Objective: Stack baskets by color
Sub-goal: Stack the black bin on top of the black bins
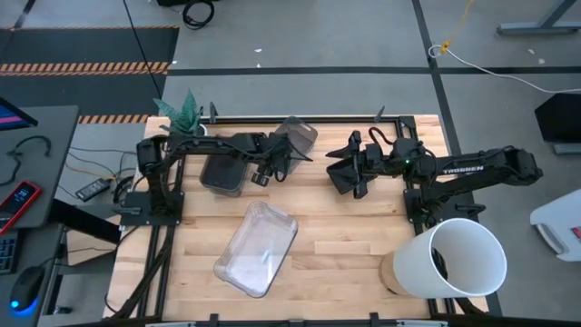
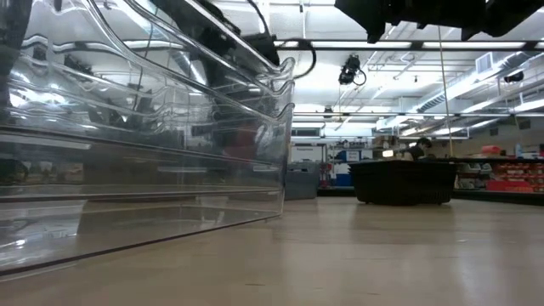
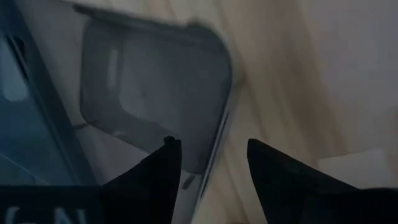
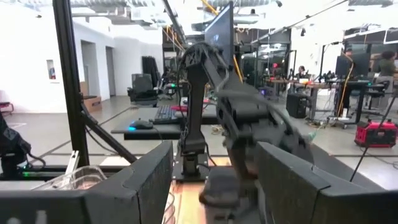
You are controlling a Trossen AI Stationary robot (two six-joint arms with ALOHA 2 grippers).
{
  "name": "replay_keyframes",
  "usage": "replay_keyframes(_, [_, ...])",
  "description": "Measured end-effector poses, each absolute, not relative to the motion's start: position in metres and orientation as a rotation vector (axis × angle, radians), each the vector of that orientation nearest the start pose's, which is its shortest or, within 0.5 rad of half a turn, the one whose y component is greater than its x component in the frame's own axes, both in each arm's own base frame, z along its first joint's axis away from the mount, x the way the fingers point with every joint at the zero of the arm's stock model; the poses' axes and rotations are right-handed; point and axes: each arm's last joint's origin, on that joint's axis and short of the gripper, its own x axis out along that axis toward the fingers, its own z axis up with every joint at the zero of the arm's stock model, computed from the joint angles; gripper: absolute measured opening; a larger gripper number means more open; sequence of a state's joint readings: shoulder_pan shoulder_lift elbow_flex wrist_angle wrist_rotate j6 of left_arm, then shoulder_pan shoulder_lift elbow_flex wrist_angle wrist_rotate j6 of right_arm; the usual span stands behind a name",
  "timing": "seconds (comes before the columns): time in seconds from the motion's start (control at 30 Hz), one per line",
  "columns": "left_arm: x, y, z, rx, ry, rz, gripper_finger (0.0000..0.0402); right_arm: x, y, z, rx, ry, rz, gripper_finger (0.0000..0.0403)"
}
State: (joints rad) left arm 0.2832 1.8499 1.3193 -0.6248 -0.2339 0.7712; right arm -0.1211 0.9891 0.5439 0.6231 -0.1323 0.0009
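A smoky grey basket [image 1: 297, 136] sits near the table's far edge, and a darker grey basket [image 1: 222, 173] stands to its left. My left gripper [image 1: 272, 168] hangs over them, pointing steeply down. It is open [image 3: 211, 165], with one finger on each side of the smoky basket's rim [image 3: 217, 140]; I see no touch. A clear basket [image 1: 257, 247] rests on its bottom at mid-table and fills the left of the low view [image 2: 144, 144]. My right gripper [image 1: 340, 171] is raised, level and open [image 4: 214, 186], with nothing between its fingers.
A big white bucket [image 1: 458, 259] stands at the near right corner. A green plant [image 1: 182, 113] is at the far left corner. A dark basket [image 2: 404, 183] shows farther back in the low view. Bare wood lies between the clear basket and the bucket.
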Motion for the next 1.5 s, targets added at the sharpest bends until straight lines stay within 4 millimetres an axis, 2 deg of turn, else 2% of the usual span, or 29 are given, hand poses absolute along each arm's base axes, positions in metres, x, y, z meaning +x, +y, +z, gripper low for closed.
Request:
replay_keyframes(0.2, [0.361,0.115,0.173,0.679,1.38,0.031,0.0183,0.218,-0.023,0.289,-0.018,-0.177,0.012,0.0231])
replay_keyframes(0.37, [0.362,0.115,0.169,0.695,1.392,0.019,0.0153,0.218,-0.023,0.288,-0.015,-0.174,0.012,0.0231])
replay_keyframes(0.57, [0.362,0.115,0.169,0.721,1.395,-0.003,0.0098,0.218,-0.023,0.288,-0.015,-0.173,0.012,0.0231])
replay_keyframes(0.73, [0.365,0.108,0.171,0.765,1.401,-0.02,0.0018,0.218,-0.023,0.288,-0.015,-0.172,0.012,0.0231])
replay_keyframes(0.9, [0.373,0.095,0.193,0.789,1.327,0.028,0.0008,0.218,-0.022,0.288,-0.014,-0.172,0.014,0.0231])
replay_keyframes(1.03, [0.369,0.082,0.221,0.777,1.26,0.117,0.0005,0.218,-0.022,0.288,-0.014,-0.171,0.015,0.0231])
replay_keyframes(1.3, [0.32,0.065,0.278,0.543,1.253,0.249,0.0004,0.218,-0.019,0.288,-0.022,-0.176,0.026,0.0231])
replay_keyframes(1.5, [0.285,0.044,0.312,0.401,1.202,0.252,0.0003,0.218,-0.02,0.289,-0.023,-0.177,0.026,0.0231])
